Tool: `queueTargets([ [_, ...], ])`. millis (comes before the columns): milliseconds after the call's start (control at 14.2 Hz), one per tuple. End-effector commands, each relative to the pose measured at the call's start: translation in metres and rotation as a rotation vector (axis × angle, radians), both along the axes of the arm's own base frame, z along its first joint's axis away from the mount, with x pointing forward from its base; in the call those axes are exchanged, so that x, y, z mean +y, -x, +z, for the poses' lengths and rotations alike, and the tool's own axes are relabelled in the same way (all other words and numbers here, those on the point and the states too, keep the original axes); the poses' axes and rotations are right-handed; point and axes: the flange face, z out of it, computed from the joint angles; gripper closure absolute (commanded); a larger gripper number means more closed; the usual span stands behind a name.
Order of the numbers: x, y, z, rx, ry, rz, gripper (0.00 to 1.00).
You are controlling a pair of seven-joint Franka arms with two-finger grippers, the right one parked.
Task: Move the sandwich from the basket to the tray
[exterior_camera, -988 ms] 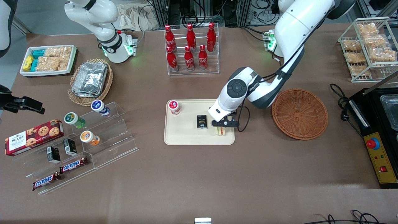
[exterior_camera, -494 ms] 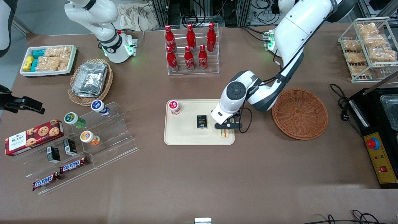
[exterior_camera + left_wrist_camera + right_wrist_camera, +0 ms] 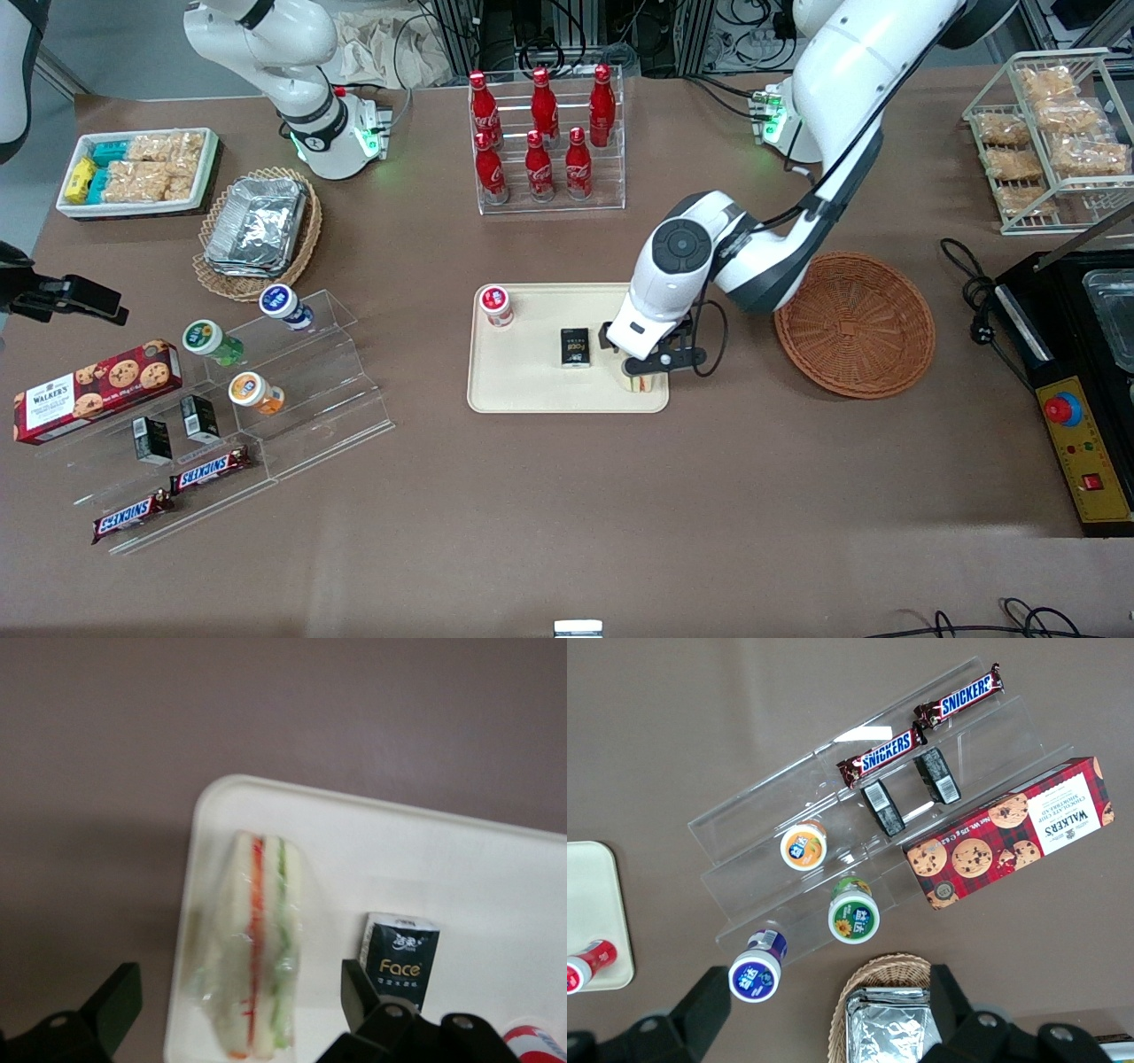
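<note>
Sandwich (image 3: pixel 252 961) lies on the tray (image 3: pixel 523 390), at the corner nearest the basket (image 3: pixel 855 323), close to the rim. End effector (image 3: pixel 645 372) hangs just above it, fingers (image 3: pixel 115 1005) spread wide, holding nothing. Release looks done; I'd retract straight up, no sideways drag, clear of the black Face pack (image 3: pixel 400 957).

brown table (image 3: pixel 567 496) carries tray (image 3: pixel 523 390), basket (image 3: pixel 855 323), bottle rack (image 3: pixel 549 199).
</note>
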Motion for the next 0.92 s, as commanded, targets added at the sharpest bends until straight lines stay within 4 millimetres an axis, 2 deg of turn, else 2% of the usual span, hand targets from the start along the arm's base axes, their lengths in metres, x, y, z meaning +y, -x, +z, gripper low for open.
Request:
queueTargets([
  [0, 0.035, -0.012, 0.097, -0.05, -0.076, -0.017, 0.0],
  [71, 0.049, -0.015, 0.122, -0.055, -0.078, -0.012, 0.0],
  [141, 0.057, -0.009, 0.15, -0.076, -0.068, -0.01, 0.0],
  [212, 0.074, -0.007, 0.179, -0.095, -0.065, -0.011, 0.0],
  [282, 0.107, -0.011, 0.199, -0.078, -0.066, -0.01, 0.0],
  [353, 0.138, -0.002, 0.233, -0.056, -0.035, -0.063, 0.0],
  [494, 0.206, 0.007, 0.273, -0.022, -0.001, -0.18, 0.0],
  [635, 0.252, 0.014, 0.291, 0.001, 0.02, -0.263, 0.0],
  [847, 0.283, 0.011, 0.304, 0.0, 0.013, -0.343, 0.0],
])
